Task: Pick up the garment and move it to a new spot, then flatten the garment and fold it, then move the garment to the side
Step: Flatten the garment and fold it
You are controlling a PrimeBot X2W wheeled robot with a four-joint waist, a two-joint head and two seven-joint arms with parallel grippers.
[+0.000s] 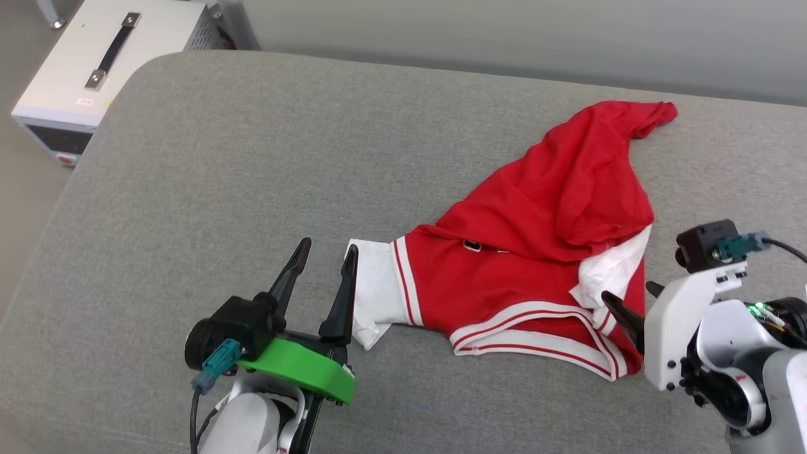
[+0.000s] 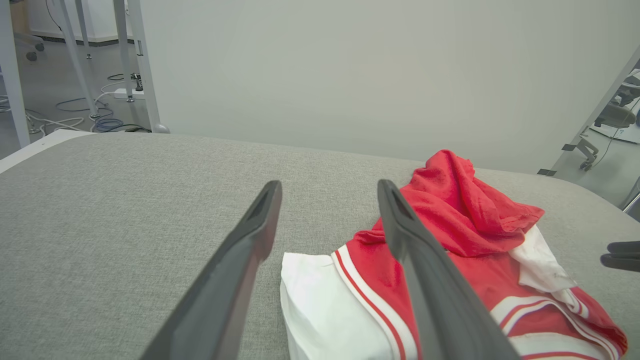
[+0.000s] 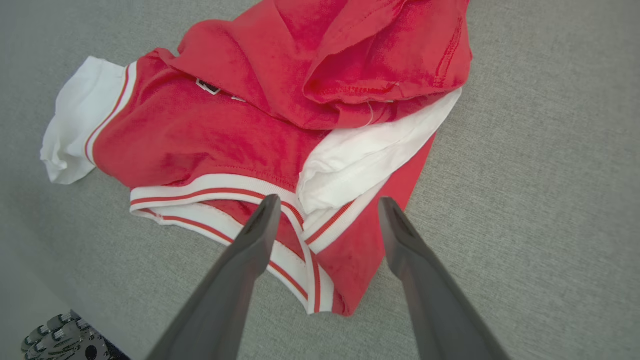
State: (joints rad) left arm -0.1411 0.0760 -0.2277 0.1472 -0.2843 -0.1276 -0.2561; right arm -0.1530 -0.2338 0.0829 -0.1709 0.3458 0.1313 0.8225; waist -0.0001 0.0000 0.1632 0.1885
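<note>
Garment [image 1: 542,252] is seen crumpled, not flattened, on the right half of a grey upholstered surface [image 1: 220,157]. The red body is bunched up and trails toward the far right. One white sleeve [image 1: 372,296] is stuck out at the left, a second white sleeve [image 1: 611,268] is tucked under a red fold at the right, and the striped collar trim [image 1: 536,321] is laid along the near edge. Left end effector [image 1: 330,244] is placed just left of the left sleeve, fingers spread apart, nothing held; the sleeve edge is not touched. Right end effector [image 1: 627,290] is held at the garment's near right corner, by the collar end, fingers apart, nothing gripped. A white equipment box [image 1: 94,63] with a black handle is seen off the far left corner.
</note>
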